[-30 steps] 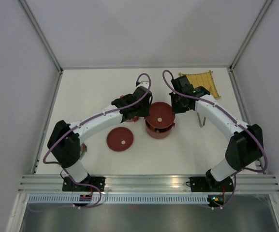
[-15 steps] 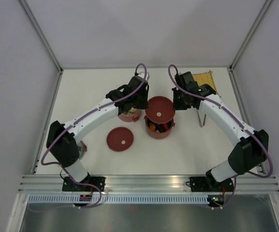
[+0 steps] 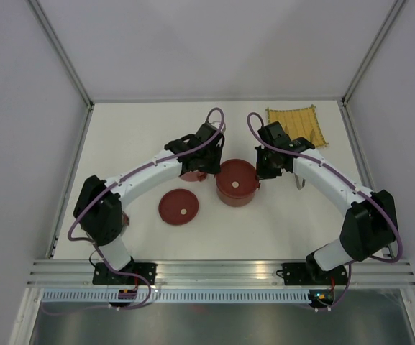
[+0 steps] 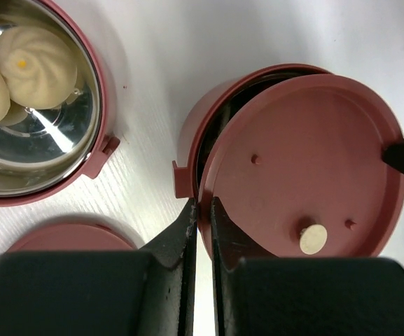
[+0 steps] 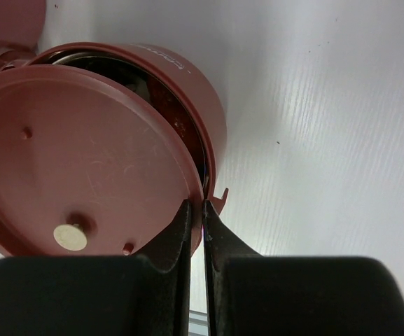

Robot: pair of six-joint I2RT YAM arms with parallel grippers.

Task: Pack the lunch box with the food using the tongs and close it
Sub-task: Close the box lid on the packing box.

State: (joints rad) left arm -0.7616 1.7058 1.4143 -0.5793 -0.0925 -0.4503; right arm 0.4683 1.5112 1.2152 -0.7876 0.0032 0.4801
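Nearest, a loose lid (image 3: 178,208) lies flat on the counter (image 3: 121,136) with bare room around it. Beyond, the left pincer (image 4: 203,210) and right pincer (image 5: 196,210) clench opposite rims of a second lid (image 4: 300,168), askew over the filled bowl (image 4: 186,150). Just left, the open bowl (image 4: 98,105) holds two buns (image 4: 37,66).

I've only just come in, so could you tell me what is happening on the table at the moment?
The left pincer and the right pincer pinch opposite edges of a red lid, holding it over a red bowl. It sits off-centre with a gap showing, so it is not seated yet. The other bowl, holding two pale buns, stands open alongside, and a second lid lies on the table.
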